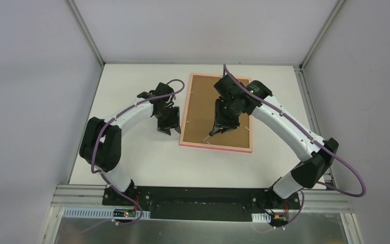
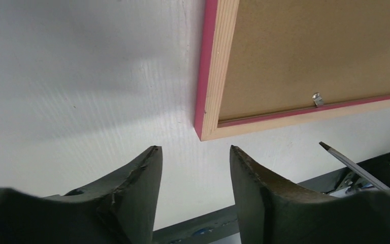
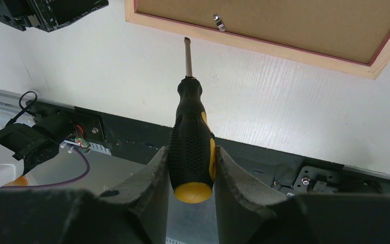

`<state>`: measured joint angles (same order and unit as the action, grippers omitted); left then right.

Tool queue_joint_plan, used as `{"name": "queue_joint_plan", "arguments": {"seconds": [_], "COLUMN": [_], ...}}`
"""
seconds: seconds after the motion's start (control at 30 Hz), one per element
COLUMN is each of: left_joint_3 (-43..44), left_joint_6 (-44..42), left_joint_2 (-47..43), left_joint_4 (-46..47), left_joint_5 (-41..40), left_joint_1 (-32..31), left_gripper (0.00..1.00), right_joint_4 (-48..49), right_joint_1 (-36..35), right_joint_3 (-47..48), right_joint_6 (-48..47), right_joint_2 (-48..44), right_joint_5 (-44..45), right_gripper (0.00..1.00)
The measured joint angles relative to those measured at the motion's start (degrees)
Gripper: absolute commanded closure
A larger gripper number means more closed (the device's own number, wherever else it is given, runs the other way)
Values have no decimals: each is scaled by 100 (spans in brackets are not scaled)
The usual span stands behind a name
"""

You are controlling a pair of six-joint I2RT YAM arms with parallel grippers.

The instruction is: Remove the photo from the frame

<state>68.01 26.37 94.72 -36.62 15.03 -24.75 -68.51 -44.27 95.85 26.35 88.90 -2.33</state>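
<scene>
**Hardly begun: back board in place, photo not out**

Can see the frame (image 1: 214,147) lying face down on the white surface (image 1: 142,157), with the brown back board (image 1: 198,107) up and seated inside the pink border. Cannot see the photo; probably under that board. Can make out 1 small metal tab (image 3: 218,21) at the near edge, sitting over the board's rim. Remains to turn the tabs aside, lift the board and take the photo.

In the right end effector (image 1: 219,129), clamped tight: a screwdriver (image 3: 190,132), black ribbed handle with yellow cap, thin shaft, flat tip just short of the frame's edge near the tab. In the left end effector (image 2: 193,152), spread wide: nothing; hovers just beside the frame's near left corner.

As to materials: matte, grainy fibre for the board; pale bare wood on the border's back, pink on its sides.
</scene>
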Motion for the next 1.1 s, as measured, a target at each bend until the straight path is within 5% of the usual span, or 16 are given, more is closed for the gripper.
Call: {"name": "queue_joint_plan", "arguments": {"seconds": [0.23,0.67,0.9,1.1], "left_joint_3": [101,269,208,138], "left_joint_6": [-20,181,295,330], "left_joint_2": [531,1198,1143,1045], "left_joint_4": [190,474,479,490], "left_joint_5": [116,-186,-240,-219], "left_joint_1": [-79,-448,-452,-450], "left_gripper": [47,66,50,61], "right_joint_4": [-275,-225,-90,-20], "right_joint_1": [-68,55,243,409], "right_joint_3": [455,205,-76,-107], "right_joint_6": [-103,-490,-581,-737], "right_joint_2": [422,514,476,448], "right_joint_5": [79,-205,-310,-422], "right_gripper": [100,100,100,100]}}
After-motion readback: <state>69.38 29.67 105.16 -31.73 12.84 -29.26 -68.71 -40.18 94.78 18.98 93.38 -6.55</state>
